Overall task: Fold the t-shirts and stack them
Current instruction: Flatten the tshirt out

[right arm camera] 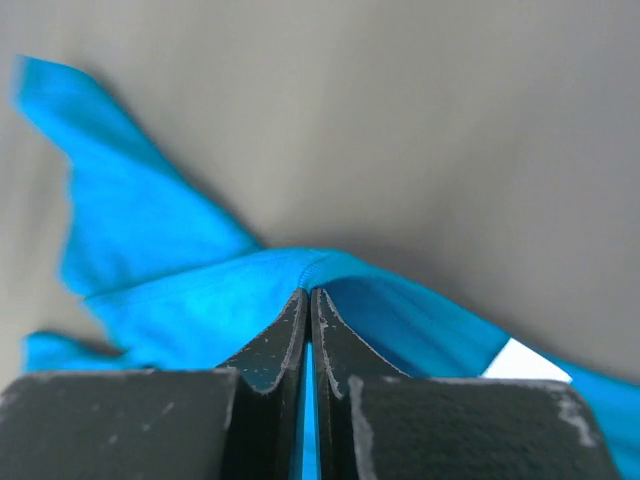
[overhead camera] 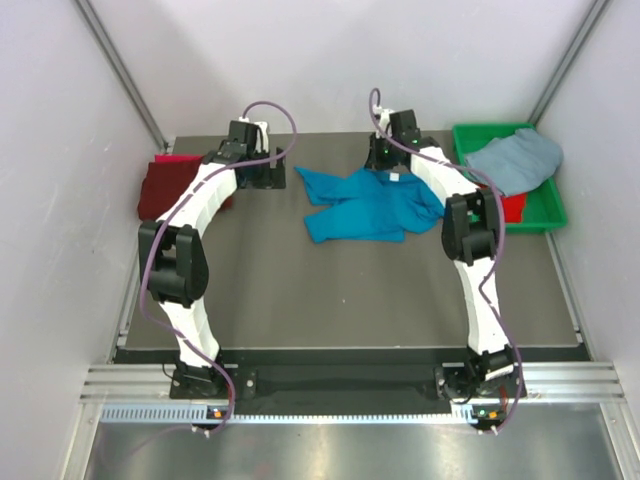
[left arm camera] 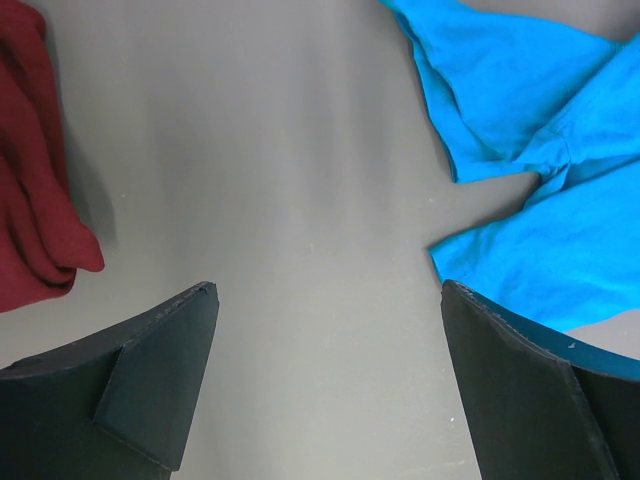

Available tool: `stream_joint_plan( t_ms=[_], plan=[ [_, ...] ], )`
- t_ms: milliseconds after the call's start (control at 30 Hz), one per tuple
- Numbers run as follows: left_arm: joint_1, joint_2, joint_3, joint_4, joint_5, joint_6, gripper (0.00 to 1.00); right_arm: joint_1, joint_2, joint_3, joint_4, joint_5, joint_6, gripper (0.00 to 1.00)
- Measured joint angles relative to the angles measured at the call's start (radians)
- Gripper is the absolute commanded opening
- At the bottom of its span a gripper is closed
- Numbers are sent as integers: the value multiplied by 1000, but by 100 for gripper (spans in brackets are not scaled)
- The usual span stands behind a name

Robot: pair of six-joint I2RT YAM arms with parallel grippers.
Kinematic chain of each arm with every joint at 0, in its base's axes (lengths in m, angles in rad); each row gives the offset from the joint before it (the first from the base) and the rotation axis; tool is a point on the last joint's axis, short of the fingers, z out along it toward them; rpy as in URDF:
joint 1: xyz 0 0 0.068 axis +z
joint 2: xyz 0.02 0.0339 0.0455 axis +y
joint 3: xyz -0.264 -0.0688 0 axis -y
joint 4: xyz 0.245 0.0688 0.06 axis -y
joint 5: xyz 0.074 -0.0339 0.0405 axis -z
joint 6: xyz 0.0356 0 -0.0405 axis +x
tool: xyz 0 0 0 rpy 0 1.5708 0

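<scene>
Locate the turquoise-blue t-shirt (overhead camera: 362, 208) on the far half of the tabletop (overhead camera: 330, 300). It lies between the two arms, nearer the right one. It is crumpled and unfolded, with one sleeve spread toward the left arm.

Check the right end effector (right arm camera: 308, 296). In the right wrist view its jaws are pressed together, and a raised fold of the turquoise-blue t-shirt is pinched between them. A white label (right arm camera: 524, 360) shows on the cloth just right of the fingers. In the top view you find this end effector at the far edge of the shirt.

Check the left end effector (left arm camera: 328, 292). Its fingers (left arm camera: 160, 380) stand wide apart and grip nothing, and the grey tabletop shows in the gap between them. The right-hand finger overlaps the edge of the turquoise cloth in the left wrist view. It does not touch it.

The maroon t-shirt (left arm camera: 30, 170) lies bunched at the left of that view, apart from the nearer finger. In the top view it sits at the far left corner of the tabletop, partly hidden by the left arm.

The green bin (overhead camera: 548, 208) stands at the far right corner. A pale grey-blue t-shirt (overhead camera: 518, 160) is draped across it and over its rim. Only a patch of a red t-shirt (overhead camera: 514, 208) shows beneath.
</scene>
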Motion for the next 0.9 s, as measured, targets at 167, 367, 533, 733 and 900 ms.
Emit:
stream_joint_plan(
  t_ms=[167, 367, 533, 733, 900],
  plan=[
    [2, 5, 49, 0, -3, -16, 97, 1, -252, -107, -27, 13, -10, 0],
    [16, 31, 131, 9, 29, -30, 96, 1, -729, -421, -44, -2, -17, 0],
    [26, 62, 166, 9, 50, -41, 96, 1, -919, -731, -67, -55, -5, 0],
    [27, 69, 169, 8, 59, -45, 96, -13, -837, -971, -178, -39, 6, 0],
    [27, 69, 169, 8, 61, -45, 96, -128, -821, -966, -205, 31, 16, 0]
  ],
)
